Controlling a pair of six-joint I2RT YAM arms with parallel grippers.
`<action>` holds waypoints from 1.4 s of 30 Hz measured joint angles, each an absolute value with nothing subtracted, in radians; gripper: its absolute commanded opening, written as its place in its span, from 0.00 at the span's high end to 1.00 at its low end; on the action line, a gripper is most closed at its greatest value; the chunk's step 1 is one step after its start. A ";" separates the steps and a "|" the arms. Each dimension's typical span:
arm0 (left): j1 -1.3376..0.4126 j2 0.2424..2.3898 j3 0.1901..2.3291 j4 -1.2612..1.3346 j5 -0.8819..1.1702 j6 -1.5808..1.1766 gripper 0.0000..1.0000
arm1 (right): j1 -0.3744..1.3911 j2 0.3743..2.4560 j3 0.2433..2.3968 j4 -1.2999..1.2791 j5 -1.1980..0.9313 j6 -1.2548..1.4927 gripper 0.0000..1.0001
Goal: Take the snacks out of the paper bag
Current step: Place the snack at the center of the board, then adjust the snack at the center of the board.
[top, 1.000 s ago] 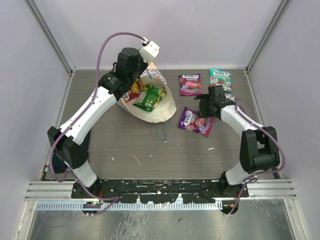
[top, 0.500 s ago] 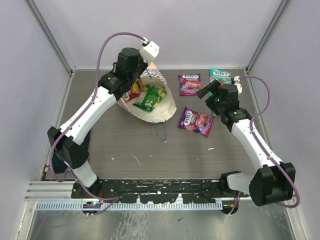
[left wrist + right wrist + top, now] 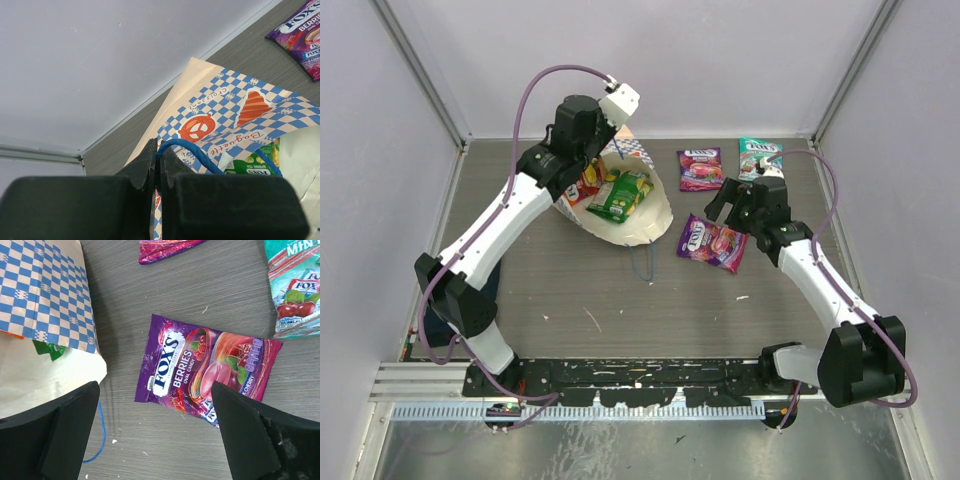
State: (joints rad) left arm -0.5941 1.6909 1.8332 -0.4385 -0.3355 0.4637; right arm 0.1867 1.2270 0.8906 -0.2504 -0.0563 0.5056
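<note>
The checkered paper bag (image 3: 645, 215) lies open at the back left, with a yellow-green packet (image 3: 622, 194) and an orange-red one (image 3: 587, 183) inside. My left gripper (image 3: 603, 150) is shut on the bag's blue cord handle (image 3: 192, 150) at its far rim. Two purple packets (image 3: 701, 168) (image 3: 712, 241) and two teal packets (image 3: 760, 154) lie on the table right of the bag. My right gripper (image 3: 725, 196) is open and empty, above the nearer purple packet (image 3: 200, 371), with the bag's edge (image 3: 50, 305) at its left.
The second blue cord handle (image 3: 643, 262) trails on the table in front of the bag. Grey walls and metal rails enclose the table on three sides. A dark blue cloth (image 3: 438, 325) sits at the left near the left arm's base.
My right arm has raised and turned its gripper and opened it wider, now over the nearer purple packet. The left gripper and the bag have not moved.
</note>
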 measured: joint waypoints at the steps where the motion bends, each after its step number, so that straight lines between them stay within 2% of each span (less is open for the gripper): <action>1: -0.594 1.691 1.834 -0.440 -0.334 0.464 0.95 | 0.194 1.225 0.891 -0.255 -0.042 0.495 0.00; 21: -0.594 1.691 1.843 -0.463 -0.325 0.464 0.95 | 0.281 1.254 0.916 -0.336 0.112 0.416 0.00; 29: -0.594 1.691 1.843 -0.467 -0.321 0.466 0.91 | 0.313 1.307 0.964 -0.379 0.182 0.395 0.00; 42: -0.594 1.691 1.843 -0.484 -0.307 0.480 0.95 | 0.351 1.427 1.053 -0.487 0.359 0.372 0.00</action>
State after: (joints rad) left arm -0.5941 1.6913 1.8435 -0.4839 -0.3073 0.4801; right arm 0.3511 1.4273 1.0531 -0.4870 0.3592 0.3721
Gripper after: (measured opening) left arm 0.057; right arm 0.999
